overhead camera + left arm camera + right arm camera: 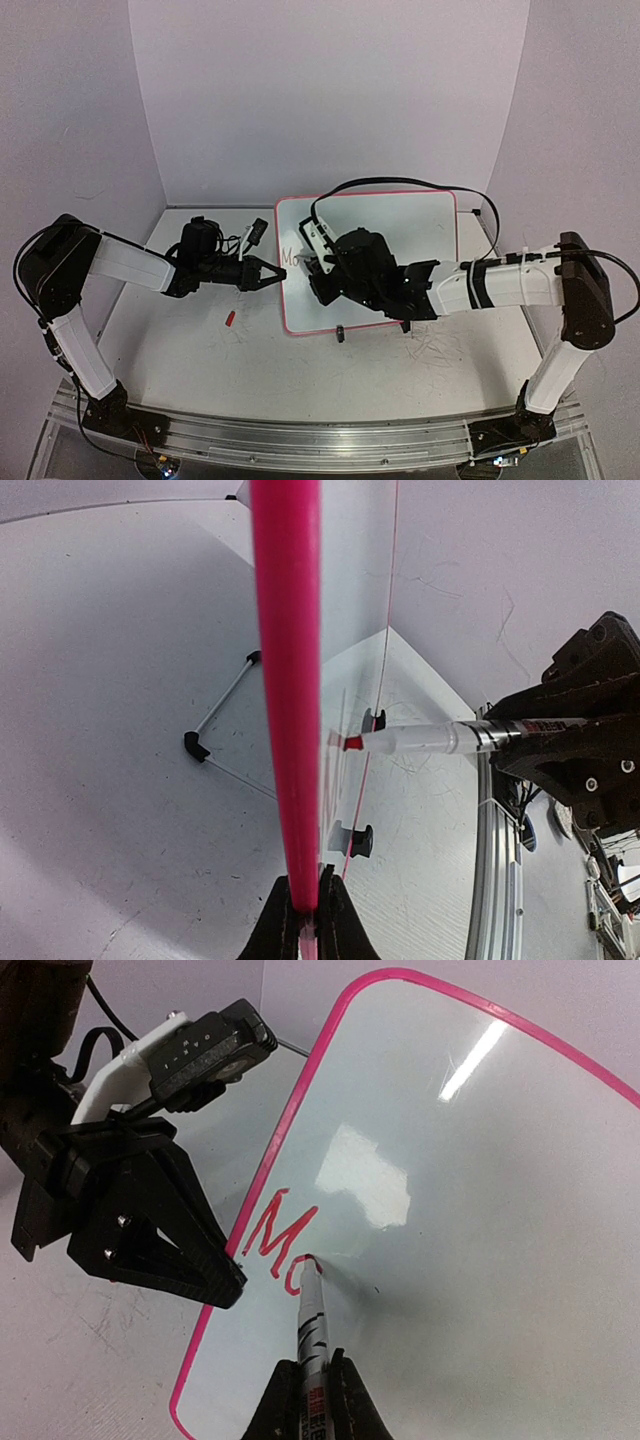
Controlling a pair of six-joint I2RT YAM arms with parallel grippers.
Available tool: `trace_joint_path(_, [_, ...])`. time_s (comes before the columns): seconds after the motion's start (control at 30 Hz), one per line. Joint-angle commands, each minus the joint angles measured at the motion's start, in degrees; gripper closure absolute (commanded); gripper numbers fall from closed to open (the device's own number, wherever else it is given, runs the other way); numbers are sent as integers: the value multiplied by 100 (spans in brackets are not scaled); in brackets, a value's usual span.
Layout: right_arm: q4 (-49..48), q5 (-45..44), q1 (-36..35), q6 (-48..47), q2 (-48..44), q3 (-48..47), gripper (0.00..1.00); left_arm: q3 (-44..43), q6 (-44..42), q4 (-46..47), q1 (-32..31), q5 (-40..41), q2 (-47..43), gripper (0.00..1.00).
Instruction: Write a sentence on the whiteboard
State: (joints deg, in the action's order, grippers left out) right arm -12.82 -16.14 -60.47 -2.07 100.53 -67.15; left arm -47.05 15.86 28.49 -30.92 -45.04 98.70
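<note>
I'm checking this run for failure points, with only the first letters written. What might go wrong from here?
1. The left gripper pinches only the thin rim of the whiteboard; pen pressure may twist the board loose.
2. The marker sticks far out of the right gripper, so it might pivot or slip in the jaws, skewing strokes.

My left gripper clamps the whiteboard by its left rim and blocks that side. My right arm and its marker lie across the lower half. I have room over the upper right face, short of the black cable along its top edge, and over the near table.
</note>
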Motion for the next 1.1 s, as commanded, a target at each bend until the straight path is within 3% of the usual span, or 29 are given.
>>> trace_joint_path(0.0, [-113,-92,61,74,-154,19,100,-148,-215,-1,-46,13,-131,100])
trace_joint_path(0.13, [-286,-25,66,-31,-542,351,100,-138,-224,-2,-46,35,-130,100])
trace_joint_path(1.07, [-332,-137,97,-63,-161,61,100,-120,-250,-37,-46,39,-186,100])
